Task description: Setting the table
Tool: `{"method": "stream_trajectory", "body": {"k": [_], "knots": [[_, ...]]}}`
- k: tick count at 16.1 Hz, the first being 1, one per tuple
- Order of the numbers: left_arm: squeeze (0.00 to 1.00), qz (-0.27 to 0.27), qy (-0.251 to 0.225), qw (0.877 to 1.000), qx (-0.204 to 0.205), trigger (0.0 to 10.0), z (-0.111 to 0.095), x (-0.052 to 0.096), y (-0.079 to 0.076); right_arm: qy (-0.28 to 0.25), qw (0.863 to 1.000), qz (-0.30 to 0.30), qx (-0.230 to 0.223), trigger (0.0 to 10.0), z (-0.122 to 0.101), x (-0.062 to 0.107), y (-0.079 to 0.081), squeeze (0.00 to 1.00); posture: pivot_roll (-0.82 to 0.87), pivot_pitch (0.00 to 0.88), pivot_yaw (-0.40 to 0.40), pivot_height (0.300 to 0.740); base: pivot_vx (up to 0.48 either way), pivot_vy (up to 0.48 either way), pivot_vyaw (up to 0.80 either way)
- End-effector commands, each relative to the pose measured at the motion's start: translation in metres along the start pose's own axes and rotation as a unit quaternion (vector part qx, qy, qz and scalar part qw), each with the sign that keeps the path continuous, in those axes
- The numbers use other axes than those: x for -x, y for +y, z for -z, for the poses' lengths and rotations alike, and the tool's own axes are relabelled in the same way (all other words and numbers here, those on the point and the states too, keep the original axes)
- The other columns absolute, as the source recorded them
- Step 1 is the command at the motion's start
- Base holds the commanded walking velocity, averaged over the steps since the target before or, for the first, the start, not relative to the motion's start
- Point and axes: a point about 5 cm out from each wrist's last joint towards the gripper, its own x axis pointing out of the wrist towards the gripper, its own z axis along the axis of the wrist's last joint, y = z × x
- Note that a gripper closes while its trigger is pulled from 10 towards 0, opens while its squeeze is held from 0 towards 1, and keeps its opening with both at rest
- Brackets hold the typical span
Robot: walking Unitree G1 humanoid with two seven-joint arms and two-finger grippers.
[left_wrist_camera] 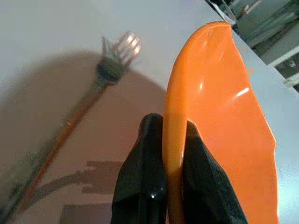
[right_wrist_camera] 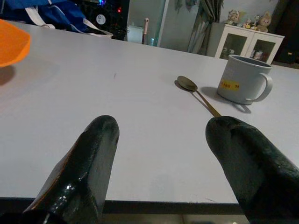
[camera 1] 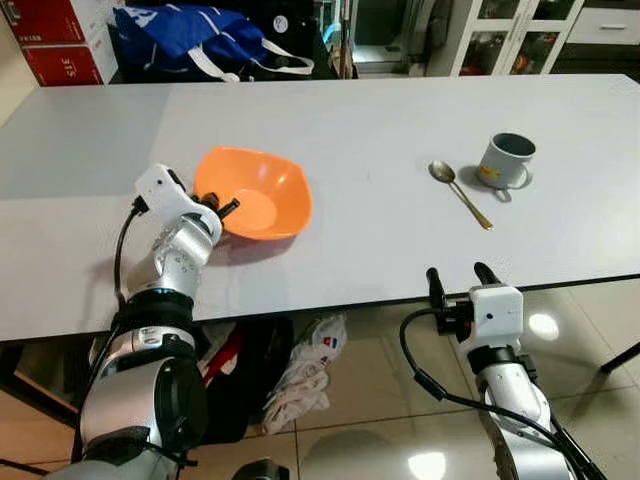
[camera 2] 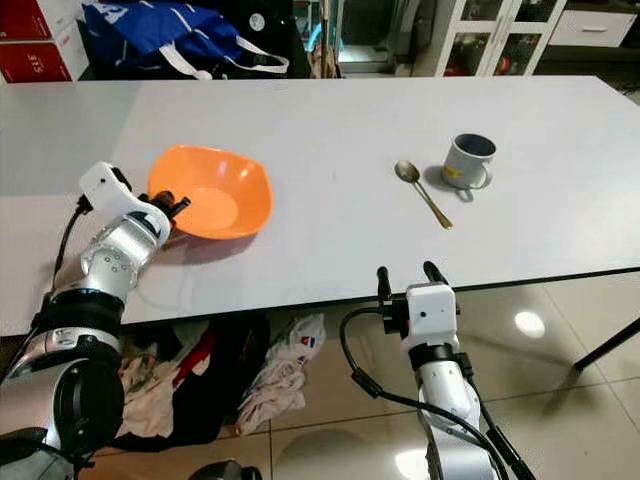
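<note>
- We had our left gripper (camera 1: 222, 207) clamped on the near-left rim of the orange bowl (camera 1: 256, 192), one black finger inside the rim and one outside, as the left wrist view showed.
- The bowl was tilted, its gripped edge low over the white table (camera 1: 340, 130), and its shadow lay on the tabletop beneath it.
- To the left of the bowl, in the left wrist view, a fork (left_wrist_camera: 88, 98) with a thin handle lay flat on the table.
- Our right gripper (camera 1: 461, 279) hovered at the near edge of the table, its two fingers spread wide and holding nothing.
- Beyond it, to our right, a gold-coloured spoon (camera 1: 458, 192) lay on the table just beside a grey mug (camera 1: 508, 160), which stood upright.
- Past the far edge sat a blue bag (camera 1: 195, 38), and crumpled clothes (camera 1: 305, 365) lay on the tiled floor under the table.
</note>
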Motion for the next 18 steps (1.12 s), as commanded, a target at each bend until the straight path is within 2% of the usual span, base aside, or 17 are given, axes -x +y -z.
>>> {"method": "stream_trajectory", "body": {"k": [1, 6, 7, 8, 10, 11, 12, 13, 18], "knots": [[0.00, 0.020, -0.004, 1.000, 0.005, 0.0, -0.003, -0.001, -0.009, 0.002, 1.000, -0.002, 0.004, 10.0, -0.001, 0.000, -0.001, 0.00, -0.04, 0.012, 0.005, 0.740, 0.000, 0.000, 0.00], [0.00, 0.030, 0.001, 1.000, -0.001, 0.0, 0.007, -0.004, -0.011, 0.003, 1.000, -0.001, 0.006, 10.0, -0.001, 0.004, -0.005, 0.00, -0.05, 0.017, 0.007, 0.740, 0.000, 0.000, 0.00], [0.00, 0.030, 0.000, 1.000, -0.002, 1.2, 0.007, -0.004, -0.010, 0.003, 1.000, -0.001, 0.006, 10.0, -0.001, 0.004, -0.005, 0.00, -0.05, 0.017, 0.007, 0.740, 0.000, 0.000, 0.00], [0.00, 0.031, 0.002, 0.999, -0.010, 10.0, 0.008, -0.005, -0.010, 0.003, 1.000, -0.001, 0.006, 10.0, -0.002, 0.004, -0.005, 0.00, -0.05, 0.020, 0.008, 0.740, 0.000, 0.000, 0.00], [0.00, 0.028, -0.001, 1.000, -0.010, 10.0, 0.010, -0.006, -0.009, 0.005, 1.000, -0.001, 0.006, 10.0, -0.001, 0.006, -0.005, 0.00, -0.05, 0.023, 0.010, 0.740, 0.000, 0.000, 0.00], [0.35, 0.021, -0.004, 1.000, -0.012, 10.0, 0.010, -0.006, -0.007, 0.005, 1.000, -0.001, 0.006, 10.0, -0.001, 0.006, -0.004, 0.00, -0.05, 0.023, 0.011, 0.740, 0.000, 0.000, 0.00], [0.95, 0.018, -0.004, 1.000, -0.010, 10.0, 0.010, -0.006, -0.006, 0.006, 1.000, -0.001, 0.006, 10.0, -0.001, 0.006, -0.004, 0.00, -0.05, 0.024, 0.010, 0.740, 0.000, 0.000, 0.00], [1.00, 0.014, -0.006, 1.000, -0.009, 10.0, 0.009, -0.006, -0.005, 0.006, 1.000, -0.001, 0.006, 10.0, -0.001, 0.006, -0.004, 0.00, -0.05, 0.024, 0.010, 0.740, 0.000, 0.000, 0.00], [1.00, 0.002, -0.004, 1.000, -0.003, 10.0, 0.012, -0.007, -0.002, 0.010, 1.000, -0.005, 0.007, 10.0, 0.000, 0.006, -0.002, 0.00, -0.05, 0.024, 0.007, 0.740, 0.000, 0.000, 0.00]]}}
